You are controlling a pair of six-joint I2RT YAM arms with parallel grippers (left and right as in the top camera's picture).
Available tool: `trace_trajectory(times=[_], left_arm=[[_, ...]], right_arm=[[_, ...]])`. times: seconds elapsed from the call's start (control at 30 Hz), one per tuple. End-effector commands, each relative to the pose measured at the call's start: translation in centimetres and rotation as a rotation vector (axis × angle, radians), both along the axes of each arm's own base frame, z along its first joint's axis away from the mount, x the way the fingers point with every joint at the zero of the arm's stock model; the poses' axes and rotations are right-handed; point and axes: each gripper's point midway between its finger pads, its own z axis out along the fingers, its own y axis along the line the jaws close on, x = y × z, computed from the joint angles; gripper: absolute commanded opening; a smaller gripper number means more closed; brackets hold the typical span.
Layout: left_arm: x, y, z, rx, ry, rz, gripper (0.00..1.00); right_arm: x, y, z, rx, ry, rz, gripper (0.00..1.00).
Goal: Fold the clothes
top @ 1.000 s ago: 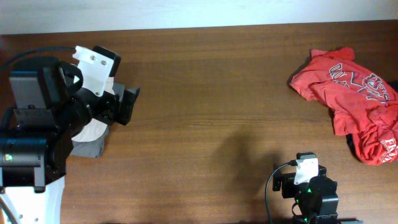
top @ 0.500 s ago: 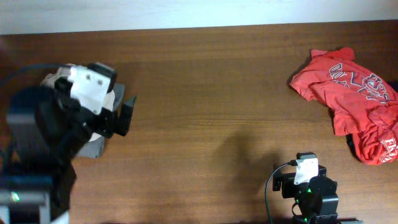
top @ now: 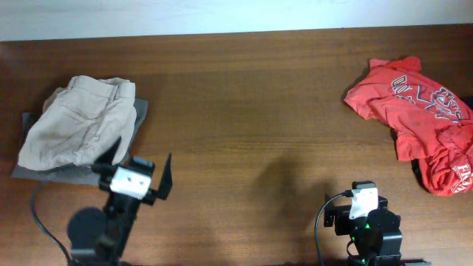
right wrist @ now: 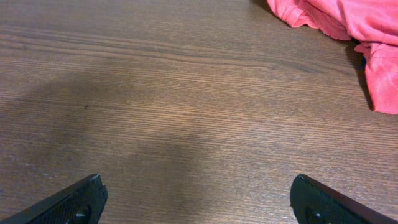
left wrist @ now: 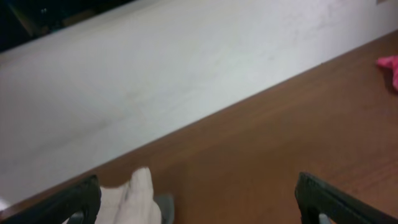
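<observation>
The pale beige shorts [top: 77, 122] lie folded in a bundle at the left of the table, on top of darker grey shorts [top: 55, 171]. A pale fold of them shows low in the left wrist view [left wrist: 134, 199]. My left gripper [top: 139, 176] is open and empty, just in front of the pile near the table's front edge. My right gripper [top: 362, 193] is open and empty at the front right, over bare wood.
A crumpled red T-shirt [top: 421, 118] with white lettering lies at the far right; its edge shows in the right wrist view [right wrist: 348, 25]. The wooden table [top: 251, 111] ends at a white wall [left wrist: 155, 81] at the back.
My left arm has pulled back from over the pile toward the table's front edge, uncovering the beige shorts lying on the grey ones. The right arm has not moved.
</observation>
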Motion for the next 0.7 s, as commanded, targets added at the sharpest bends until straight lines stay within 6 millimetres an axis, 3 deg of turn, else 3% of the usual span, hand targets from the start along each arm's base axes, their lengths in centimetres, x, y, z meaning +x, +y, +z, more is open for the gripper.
trace_trajectory(times=[0.0,0.27,0.57,0.67], left_arm=[[-1.0,0.1,-2.4,0.008,-0.022,0.003,0.99],[-1.8,0.2,-7.4,0.009,-0.013,0.005,0.99],[-2.1,0.1,-11.6,0.013,0.08,0.001,0.99],[-2.2,0.2,-12.1,0.014,0.099,0.004,0.99]], right_arm=[[0.0,-0.1,-0.2,0.007,-0.003,-0.01,0.99],[0.0,-0.1,-0.2,0.008,-0.003,-0.01,0.99],[0.0,-0.1,-0.2,0.007,-0.003,-0.01,0.99],[0.0,-0.1,-0.2,0.008,-0.003,-0.01,0.99]])
